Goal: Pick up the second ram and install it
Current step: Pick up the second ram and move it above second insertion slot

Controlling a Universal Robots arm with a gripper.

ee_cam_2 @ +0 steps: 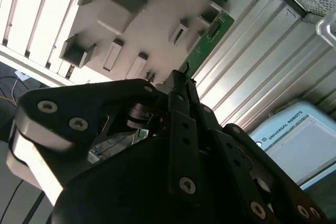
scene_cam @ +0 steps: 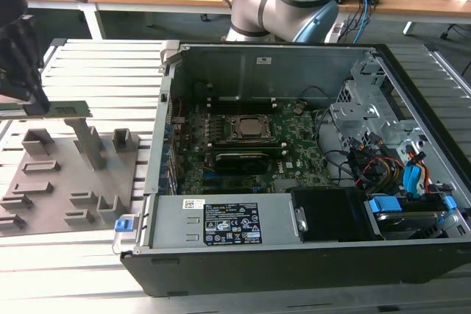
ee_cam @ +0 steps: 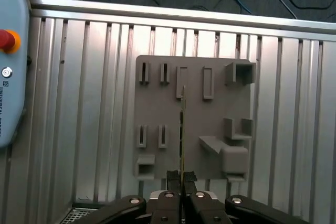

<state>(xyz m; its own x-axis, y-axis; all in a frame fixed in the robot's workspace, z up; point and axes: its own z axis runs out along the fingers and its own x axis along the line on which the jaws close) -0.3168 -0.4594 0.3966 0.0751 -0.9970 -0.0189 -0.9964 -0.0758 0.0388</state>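
The gripper [ee_cam: 181,178] is clamping the second ram [ee_cam: 182,129] near its middle. The stick's long axis is running straight out from both sides of the fingers, over the grey fixture block [ee_cam: 157,108] and well apart from the motherboard [scene_cam: 221,159].

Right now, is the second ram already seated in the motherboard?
No, in the first wrist view the gripper is shut on the second ram, holding it edge-on over the grey fixture plate.
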